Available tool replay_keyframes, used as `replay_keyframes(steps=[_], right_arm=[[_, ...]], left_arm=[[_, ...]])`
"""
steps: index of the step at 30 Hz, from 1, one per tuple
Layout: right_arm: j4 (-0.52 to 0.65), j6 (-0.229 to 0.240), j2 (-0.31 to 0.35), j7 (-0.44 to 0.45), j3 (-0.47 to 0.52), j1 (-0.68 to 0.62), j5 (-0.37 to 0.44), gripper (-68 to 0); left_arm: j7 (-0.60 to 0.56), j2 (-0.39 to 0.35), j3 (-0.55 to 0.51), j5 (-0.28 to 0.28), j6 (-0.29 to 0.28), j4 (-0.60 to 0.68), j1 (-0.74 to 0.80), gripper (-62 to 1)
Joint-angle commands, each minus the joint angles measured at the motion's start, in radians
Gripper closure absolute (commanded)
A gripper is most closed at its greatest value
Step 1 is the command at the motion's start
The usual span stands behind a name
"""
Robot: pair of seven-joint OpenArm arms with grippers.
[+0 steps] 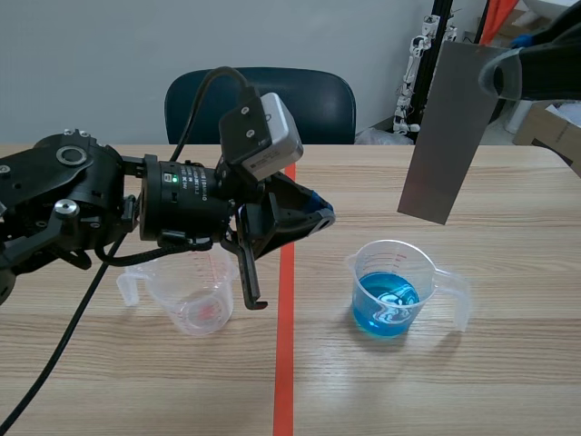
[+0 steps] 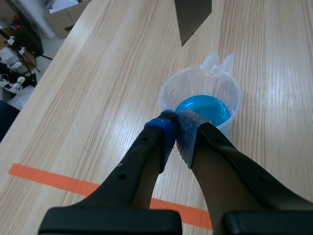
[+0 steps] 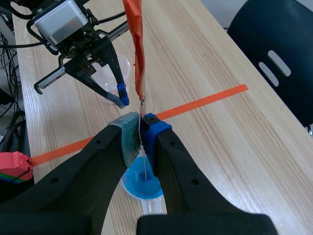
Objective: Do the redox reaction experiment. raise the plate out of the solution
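Observation:
A grey metal plate hangs tilted in the air, clear of the plastic beaker of blue solution below it. My right gripper is shut on the plate's upper edge. In the right wrist view the plate shows edge-on between the pads of my right gripper, with the blue beaker beneath. My left gripper is shut on nothing, left of the blue beaker and above the table. In the left wrist view my left gripper points at the beaker; the plate's corner hangs beyond.
An empty clear beaker stands under the left arm, left of the orange-red tape line. A dark blue chair stands behind the table. A cardboard box sits at the far right. A red object lies off the table's side.

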Motion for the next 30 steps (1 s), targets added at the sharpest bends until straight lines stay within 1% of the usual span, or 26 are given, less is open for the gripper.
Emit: replay_keyframes(steps=[1, 5, 14, 18, 30], right_arm=[[0.013, 0.012, 0.014, 0.013, 0.016, 0.028, 0.031, -0.6], [0.012, 0.012, 0.014, -0.019, 0.016, 0.028, 0.034, -0.6], [0.012, 0.012, 0.014, -0.021, 0.016, 0.028, 0.034, -0.6], [0.012, 0.012, 0.014, -0.022, 0.016, 0.028, 0.034, -0.6], [0.012, 0.012, 0.014, -0.027, 0.016, 0.028, 0.034, -0.6]], left_arm=[[-0.013, 0.009, 0.000, -0.011, 0.001, 0.025, -0.009, -1.9], [-0.011, 0.016, 0.000, -0.010, -0.017, 0.025, -0.009, -1.9], [-0.009, 0.016, 0.000, -0.010, -0.018, 0.025, -0.009, -1.9], [-0.009, 0.016, 0.000, -0.010, -0.042, 0.025, -0.009, -1.9], [0.009, 0.019, 0.001, -0.011, -0.043, 0.023, -0.009, -1.9]])
